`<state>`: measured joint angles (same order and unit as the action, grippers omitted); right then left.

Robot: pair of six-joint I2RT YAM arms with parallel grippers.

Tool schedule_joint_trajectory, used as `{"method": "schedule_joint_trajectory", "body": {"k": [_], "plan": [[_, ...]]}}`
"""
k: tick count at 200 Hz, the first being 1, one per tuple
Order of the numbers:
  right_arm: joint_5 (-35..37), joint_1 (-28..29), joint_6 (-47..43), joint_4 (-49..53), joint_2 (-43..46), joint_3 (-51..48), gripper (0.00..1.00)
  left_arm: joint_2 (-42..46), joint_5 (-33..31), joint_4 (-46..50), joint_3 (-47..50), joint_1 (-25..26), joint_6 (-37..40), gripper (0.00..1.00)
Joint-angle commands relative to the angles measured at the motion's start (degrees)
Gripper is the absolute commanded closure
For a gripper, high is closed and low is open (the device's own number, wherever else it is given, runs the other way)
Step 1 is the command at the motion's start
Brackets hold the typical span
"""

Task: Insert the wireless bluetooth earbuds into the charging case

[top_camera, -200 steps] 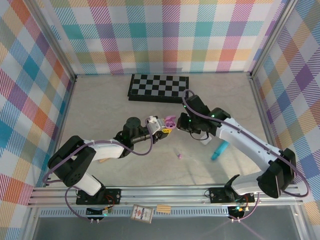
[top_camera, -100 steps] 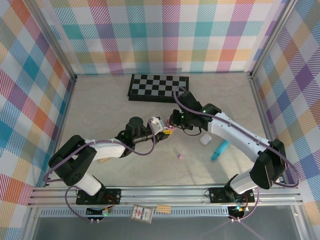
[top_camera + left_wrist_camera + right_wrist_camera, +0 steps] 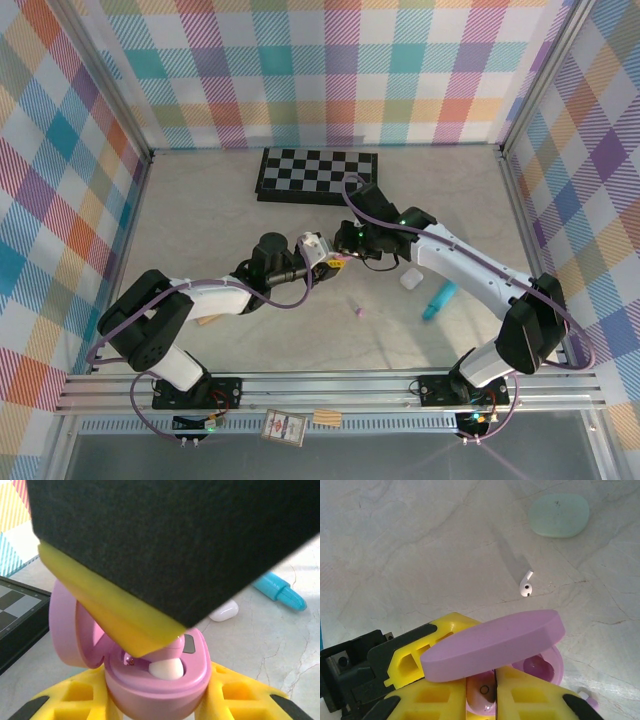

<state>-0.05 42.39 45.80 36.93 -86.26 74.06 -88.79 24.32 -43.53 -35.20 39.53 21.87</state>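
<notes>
Left fingers (image 3: pixel 235 692): clamped on open pink case (image 3: pixel 160 682), lower centre.
Right fingers (image 3: pixel 530 695): pinched on pale bud (image 3: pixel 167 669), at case socket.
Bud handling: tiny, light, glossy, likely slippery; grip its stem.

One high camera, two close ones
The top one looks down on the whole table (image 3: pixel 200 220) from the near edge; each wrist one sits right by the pink case (image 3: pixel 155 690) (image 3: pixel 495 640); all three see it.

Smooth pink plastic charging case (image 3: pixel 152 695), matt veined stone-look table (image 3: pixel 420 540).
</notes>
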Motion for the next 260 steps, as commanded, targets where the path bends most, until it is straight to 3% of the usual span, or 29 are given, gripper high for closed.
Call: {"method": "schedule_joint_trajectory", "body": {"k": [1, 32, 95, 175, 210, 260], "plan": [[-0.6, 0.6, -0.5, -2.1, -0.7, 0.2, 0.8, 0.6, 2.0, -1.7, -2.1, 0.7, -0.6, 0.71], [-0.5, 0.6, -0.6, -2.1, -0.2, -0.3, 0.77, 1.3, 2.1, -1.6, -2.0, 0.7, -0.9, 0.71], [0.1, 0.7, -1.9, -3.4, 7.2, -4.1, 0.58, 1.3, 0.9, -2.6, -1.3, 0.5, -1.2, 0.71], [1.9, 0.3, -6.3, -4.8, 25.2, -21.6, 0.45, 2.1, 3.5, -10.3, 2.6, -5.9, -8.1, 0.71], [-0.5, -2.7, -6.3, -8.7, 23.1, -28.4, 0.44, 4.0, 4.0, -12.7, 4.1, -7.5, -10.4, 0.71], [-8.5, -2.7, 2.2, -21.6, 17.4, -37.4, 0.45, 7.4, 4.7, -11.3, 4.8, -8.9, -11.2, 0.71]]}}
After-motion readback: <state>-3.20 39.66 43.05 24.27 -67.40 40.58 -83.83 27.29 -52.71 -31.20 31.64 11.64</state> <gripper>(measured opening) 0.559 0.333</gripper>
